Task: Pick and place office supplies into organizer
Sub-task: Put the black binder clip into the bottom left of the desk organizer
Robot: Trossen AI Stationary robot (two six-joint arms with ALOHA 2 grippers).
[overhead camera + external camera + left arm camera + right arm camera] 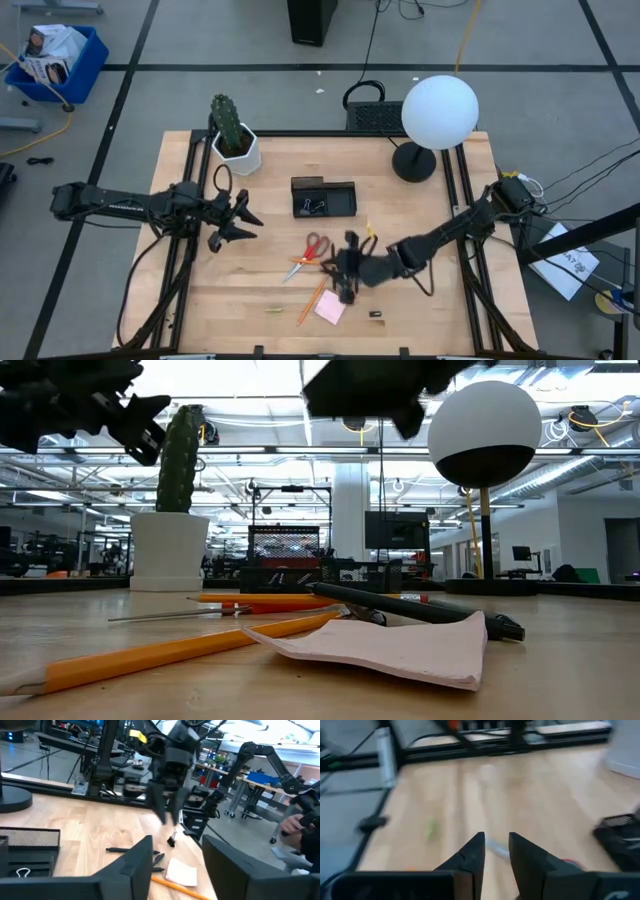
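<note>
The black organizer (323, 197) sits mid-table with two clips in one compartment. Red-handled scissors (308, 255), orange pencils (314, 298) and the pink sticky pad (330, 308) lie flat toward the near edge. Black pens (120, 850) lie beside the pad (182, 872). A tiny black clip (377, 314) lies to the pad's right. My right gripper (346, 288) hovers above the pad and pens, pointing mostly sideways, its fingers a narrow gap apart (496, 845) with nothing between them. My left gripper (235, 220) waits open (177, 865) at the table's left, raised.
A white hexagonal cactus pot (235, 145) stands at the far left. A lamp with a white globe (440, 110) stands on a black base (413, 160) at the far right. A small green scrap (273, 310) lies near the near edge. Bare wood shows between the organizer and the left arm.
</note>
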